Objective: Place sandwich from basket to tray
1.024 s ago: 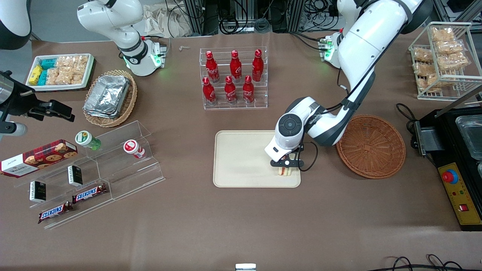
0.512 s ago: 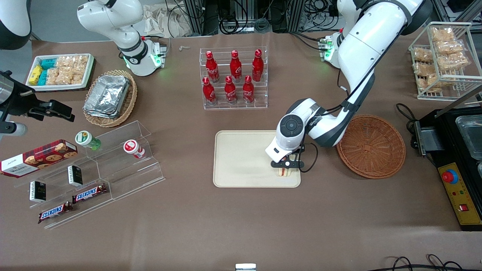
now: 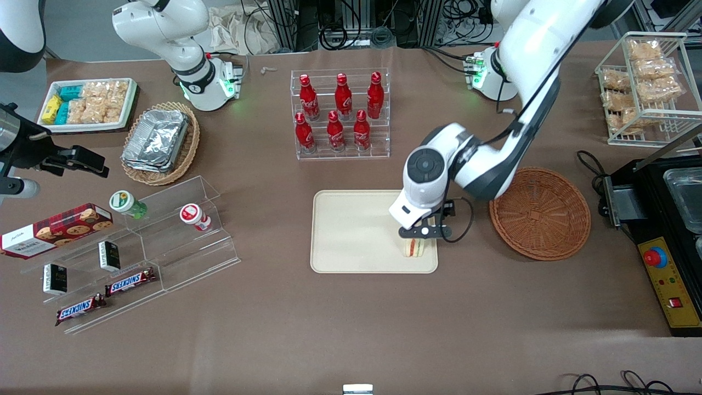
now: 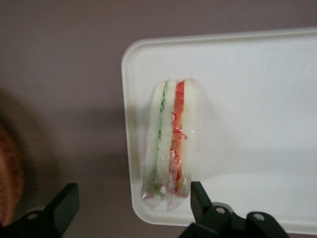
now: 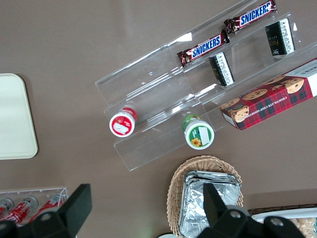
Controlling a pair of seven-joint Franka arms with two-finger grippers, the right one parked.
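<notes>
Left wrist view: my gripper (image 4: pixel 133 210) hangs above the sandwich (image 4: pixel 168 141) with its fingers (image 4: pixel 198 196) spread wide and apart from the bread on either side; I hold nothing.
Front view: my gripper (image 3: pixel 421 233) sits over the tray (image 3: pixel 356 230), at the corner toward the working arm's end and nearer the camera; the sandwich (image 3: pixel 415 247) shows just below it.
Sandwich position: it stands on edge on the tray, close to the rim at that corner, cut face up, green filling in one seam and orange-red in the other.
Wrap: a clear film seems to cover it, judging by the glossy crinkle at one end; I would expect that to be a little slippery.
Weight: light, by my judgement; a small wedge of bread.
Stiffness: soft and easily crushed; a hard squeeze would likely dent the bread or push the filling out.
Where to hold: across the two flat bread faces, near the middle of the wedge, with a gentle pinch; not on the thin end or the loose film.
Stability: standing on a narrow edge, it could tip if nudged.
Basket (image 3: pixel 540 213): on the bench beside the tray, toward the working arm's end, with nothing visible in it.
Task state: the placing looks done to me.
</notes>
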